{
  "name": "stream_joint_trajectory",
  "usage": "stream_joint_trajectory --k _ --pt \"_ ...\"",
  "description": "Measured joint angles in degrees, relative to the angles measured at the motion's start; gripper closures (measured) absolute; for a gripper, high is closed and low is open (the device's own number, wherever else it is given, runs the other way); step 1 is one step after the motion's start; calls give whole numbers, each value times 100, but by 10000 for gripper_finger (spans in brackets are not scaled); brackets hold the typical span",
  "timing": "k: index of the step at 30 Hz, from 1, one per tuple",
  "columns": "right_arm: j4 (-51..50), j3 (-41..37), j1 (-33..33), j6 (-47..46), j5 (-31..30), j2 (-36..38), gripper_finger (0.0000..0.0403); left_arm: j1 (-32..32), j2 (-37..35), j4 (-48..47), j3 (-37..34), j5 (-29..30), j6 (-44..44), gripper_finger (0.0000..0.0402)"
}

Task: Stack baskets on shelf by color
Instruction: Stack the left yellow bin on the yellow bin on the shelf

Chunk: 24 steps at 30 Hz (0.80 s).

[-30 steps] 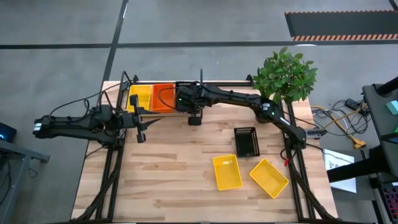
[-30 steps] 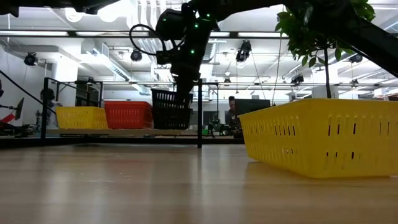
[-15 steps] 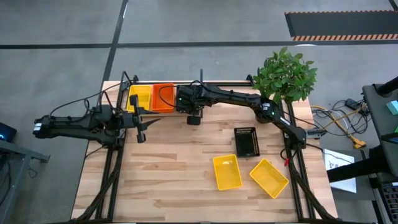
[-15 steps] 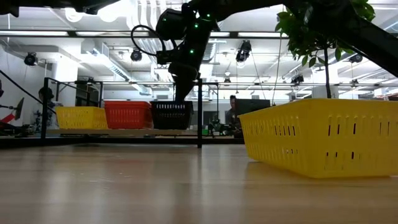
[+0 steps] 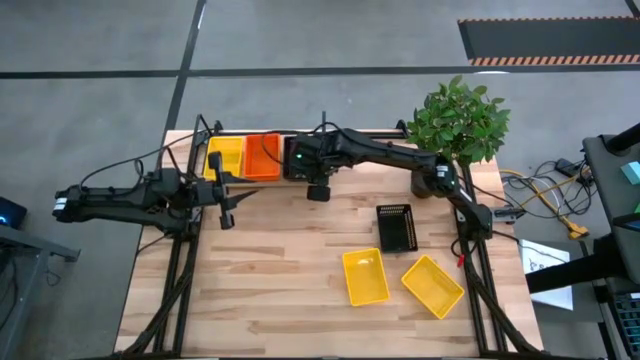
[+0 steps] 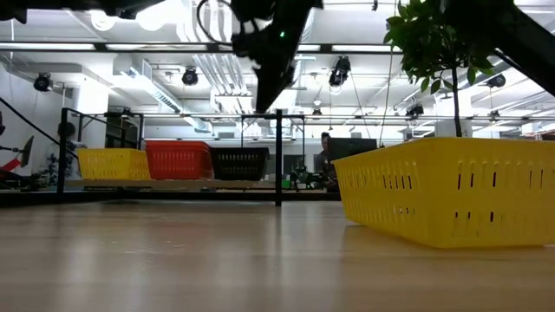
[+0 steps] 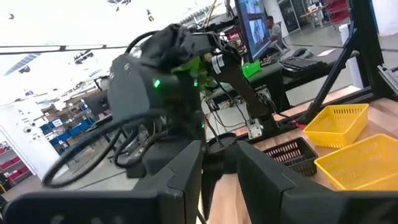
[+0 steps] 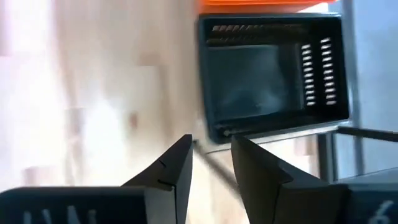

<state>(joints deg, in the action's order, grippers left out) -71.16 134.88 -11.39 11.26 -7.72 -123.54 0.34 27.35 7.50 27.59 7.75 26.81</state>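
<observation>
On the shelf (image 6: 173, 184) at the table's far edge, a yellow basket (image 6: 113, 163), a red-orange basket (image 6: 178, 160) and a black basket (image 6: 239, 162) stand side by side on their bases. My right gripper (image 8: 210, 163) hangs open above and just in front of the black basket (image 8: 273, 81), with nothing between its fingers. My left gripper (image 5: 225, 205) waits open near the table's left edge. On the tabletop lie another black basket (image 5: 396, 228) and two yellow baskets (image 5: 365, 277) (image 5: 432, 286).
A potted plant (image 5: 458, 120) stands at the far right corner. An upright black post (image 6: 278, 156) rises from the shelf just right of the black basket. In the low view, one yellow basket (image 6: 447, 191) sits close to the camera on the right. Bare wood lies in front of the shelf.
My right gripper has opened and let go of the black basket, then risen above the shelf. The basket, held tilted and lifted a second ago, has come down level onto the shelf beside the red-orange one.
</observation>
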Motion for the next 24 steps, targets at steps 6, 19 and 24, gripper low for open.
stream_joint_trajectory --k 6,19,24 --pt "-458 -113 323 -285 1191 227 323 0 159 518 0 0 -209 317" --pt "487 -2925 2143 -792 1719 1056 363 -9 787 1207 65 -197 -400 317" --pt "2197 -5132 2579 -1379 1635 2138 365 -11 858 1372 66 -252 -543 317"
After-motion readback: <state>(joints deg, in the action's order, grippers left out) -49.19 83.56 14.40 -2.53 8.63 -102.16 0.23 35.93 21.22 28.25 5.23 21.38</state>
